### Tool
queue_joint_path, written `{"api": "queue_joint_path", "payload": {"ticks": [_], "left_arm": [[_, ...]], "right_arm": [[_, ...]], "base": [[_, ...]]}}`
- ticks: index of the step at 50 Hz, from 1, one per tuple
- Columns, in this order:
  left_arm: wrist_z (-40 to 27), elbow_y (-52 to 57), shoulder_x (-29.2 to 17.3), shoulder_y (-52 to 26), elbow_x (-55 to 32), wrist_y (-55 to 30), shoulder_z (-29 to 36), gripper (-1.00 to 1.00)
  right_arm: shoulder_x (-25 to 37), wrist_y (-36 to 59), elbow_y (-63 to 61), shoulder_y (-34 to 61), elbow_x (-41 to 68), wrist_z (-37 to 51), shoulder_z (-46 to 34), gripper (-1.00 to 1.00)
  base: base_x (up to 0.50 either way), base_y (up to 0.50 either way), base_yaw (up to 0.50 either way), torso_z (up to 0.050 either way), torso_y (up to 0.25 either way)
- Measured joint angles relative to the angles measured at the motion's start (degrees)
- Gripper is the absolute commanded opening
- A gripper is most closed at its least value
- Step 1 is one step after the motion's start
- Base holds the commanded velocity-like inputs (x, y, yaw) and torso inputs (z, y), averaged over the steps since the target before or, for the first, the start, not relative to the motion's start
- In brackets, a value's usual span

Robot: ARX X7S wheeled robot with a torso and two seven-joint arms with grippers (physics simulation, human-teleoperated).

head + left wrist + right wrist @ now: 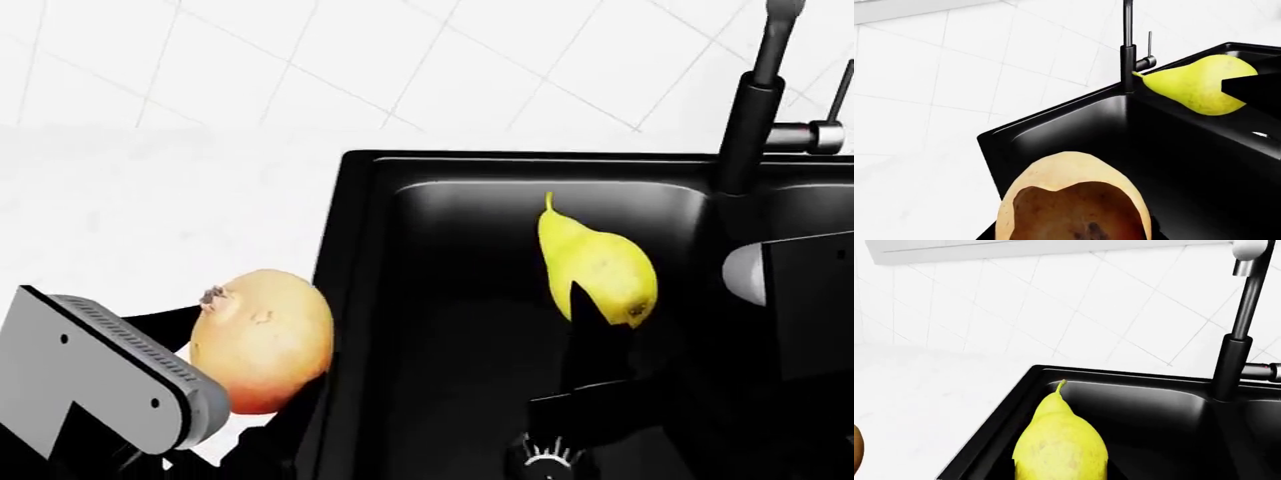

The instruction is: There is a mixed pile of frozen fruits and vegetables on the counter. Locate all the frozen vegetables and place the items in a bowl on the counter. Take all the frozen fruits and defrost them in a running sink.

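The left gripper (200, 385) reaches in low from the near left, its grey ribbed finger (127, 360) angled up toward the sink (400, 260), and it holds the tan fruit (263, 338) just at the sink's left rim, over the edge where the white counter (147, 210) meets the black basin. In the left wrist view the fruit (1074, 202) fills the near edge, close against the camera; the fingers themselves are hidden there, so how wide they stand cannot be read, only that the fruit sits between them. The right gripper (594, 350) comes in from the near right, over the left basin, with one dark finger (585, 335) crossing the lower end of the pear (597, 265). The pear hangs above the basin, stem pointing toward the back wall, gripped at its fat end. In the right wrist view the pear (1061, 442) lies close under the camera. The tap (750, 110) stands at the back rim, between the basins, to the pear's right.
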Motion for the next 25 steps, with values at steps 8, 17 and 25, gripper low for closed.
{"api": "queue_joint_path", "payload": {"ticks": [8, 17, 25], "left_arm": [[-0.15, 0.99, -1.44, 0.33, -1.31, 0.37, -1.04, -1.0], [-0.48, 0.5, -0.54, -0.4, -1.31, 0.38, -0.35, -1.0], [-0.64, -0.05, -0.2, -0.9, -1.03, 0.45, -0.03, -1.0]], "right_arm": [[0.07, -0.17, 0.23, -0.29, 0.48, 0.52, 0.3, -1.0], [-0.1, 0.34, 0.5, -0.02, 0.28, 0.59, -0.38, -1.0], [-1.45, 1.95, 1.43, 1.76, -0.19, -0.11, -2.89, -1.0]], "base": [[0.27, -0.46, 0.0, 0.0, 0.003], [0.09, -0.21, 0.0, 0.0, 0.001], [0.0, 0.0, 0.0, 0.0, 0.0]]}}
